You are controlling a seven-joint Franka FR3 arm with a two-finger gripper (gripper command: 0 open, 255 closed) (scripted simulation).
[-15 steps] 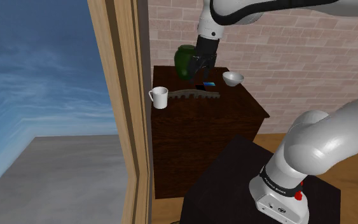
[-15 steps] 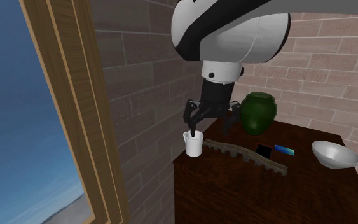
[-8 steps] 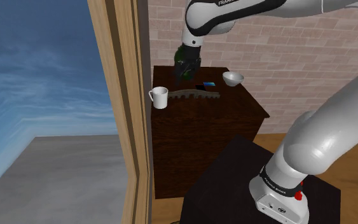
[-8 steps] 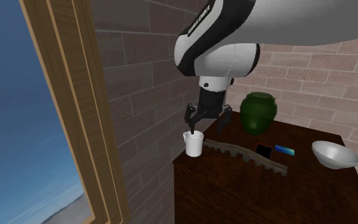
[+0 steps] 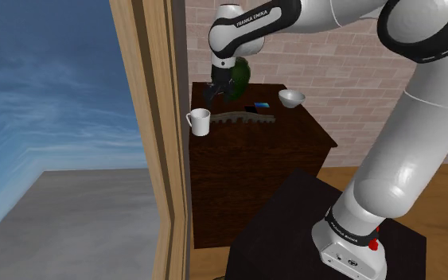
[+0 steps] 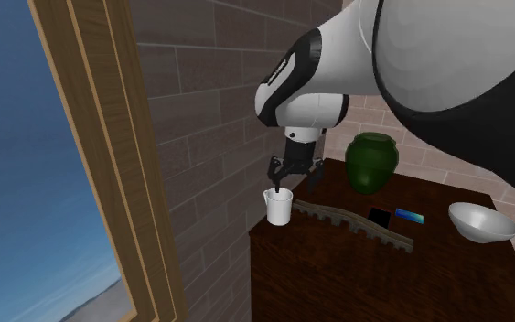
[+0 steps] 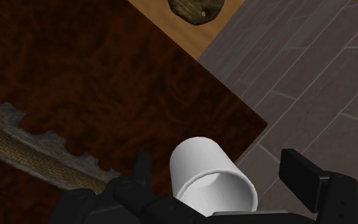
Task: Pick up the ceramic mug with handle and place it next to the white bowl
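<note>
White mug [image 5: 200, 121] stood at the near corner of a dark cabinet [image 5: 294, 139], left of centre in the shoulder view, gripper [image 6: 294, 178] held open just above it, fingers [image 7: 298, 170] spread either side, white bowl [image 5: 291, 98] set well apart, upper right.

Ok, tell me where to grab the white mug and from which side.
Come straight down from above: the mug stands upright, mouth open, below the open claw. Pinch across its round body, clear of the handle.
</note>
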